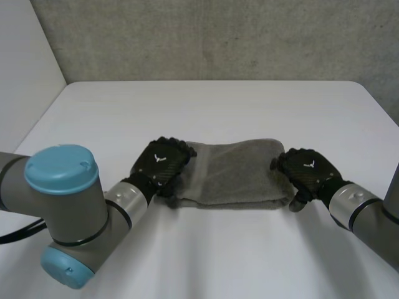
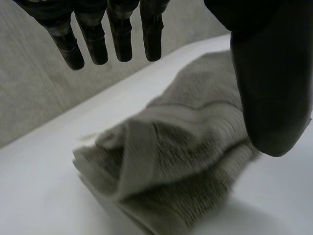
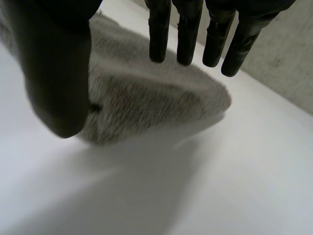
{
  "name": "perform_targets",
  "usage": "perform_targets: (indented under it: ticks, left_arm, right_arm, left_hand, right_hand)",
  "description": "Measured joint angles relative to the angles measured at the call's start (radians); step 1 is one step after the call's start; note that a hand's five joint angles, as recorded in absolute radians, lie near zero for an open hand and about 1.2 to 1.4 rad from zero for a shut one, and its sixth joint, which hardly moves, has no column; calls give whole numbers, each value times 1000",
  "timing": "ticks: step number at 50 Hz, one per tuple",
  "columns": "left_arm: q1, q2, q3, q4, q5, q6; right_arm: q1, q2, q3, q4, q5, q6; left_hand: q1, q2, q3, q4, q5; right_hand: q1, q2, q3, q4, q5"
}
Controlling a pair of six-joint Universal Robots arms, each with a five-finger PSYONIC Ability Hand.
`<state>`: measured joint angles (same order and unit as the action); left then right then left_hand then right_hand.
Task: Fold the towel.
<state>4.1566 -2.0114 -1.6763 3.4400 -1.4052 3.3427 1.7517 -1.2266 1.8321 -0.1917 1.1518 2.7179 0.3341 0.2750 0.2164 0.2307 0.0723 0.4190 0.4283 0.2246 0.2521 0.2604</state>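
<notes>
**Asker:** Where does everything lie?

**Me:** Biggest first. The flat white table (image 1: pixel 206 106) runs from me out to a rough grey wall (image 1: pixel 218 37). On its near middle lies the soft grey-brown terry towel (image 1: pixel 234 174). It is already doubled into a long band, lying crosswise between my two hands.

**Asker:** And the hands themselves?

**Me:** My left hand (image 1: pixel 161 163) is over the towel's left end and my right hand (image 1: pixel 308 171) is over its right end. In my left wrist view the fingers (image 2: pixel 120 44) hang straight with the thumb standing apart. The cloth lies below them, unpinched. My right wrist view shows the same. So both hands are released and carry nothing.

**Asker:** How will the towel handle?

**Me:** I judge it light, limp and thick-piled. It should sag wherever I don't support it, and its layers may slide apart. The left end looks rumpled, with layers fanned out and a flat hem band (image 2: pixel 142 147) crossing it. I'd pinch through every layer at the corners of one end, close to that hem.

**Asker:** Is there room to move?

**Me:** Plenty. Bare table stretches beyond the towel towards the wall and out to both sides, and the table's edges are well apart from the cloth. My own arms crowd the near side, so I'd carry one end low across to the other.
</notes>
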Motion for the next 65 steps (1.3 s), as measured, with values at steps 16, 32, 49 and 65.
perform_targets:
  ticks: [16, 32, 49, 65]
  left_arm:
    - [20, 3, -85, -12, -44, 3]
    - [-17, 149, -210, -51, -54, -9]
    - [264, 335, -199, -79, -132, -11]
    - [254, 241, -96, -66, -127, -16]
  right_arm:
    - [-4, 86, -27, -31, -12, -30]
    - [216, 69, -379, 94, 3, -63]
    - [552, 360, -684, 182, 42, -77]
    - [553, 408, -692, 124, 30, -12]
  left_hand:
    - [0, 0, 0, 0, 0]
    - [0, 0, 0, 0, 0]
    - [0, 0, 0, 0, -1]
    - [0, 0, 0, 0, 0]
  right_hand:
    - [829, 768, 0, 0, 875]
    - [837, 766, 0, 0, 880]
    - [851, 766, 0, 0, 880]
    - [356, 340, 0, 0, 355]
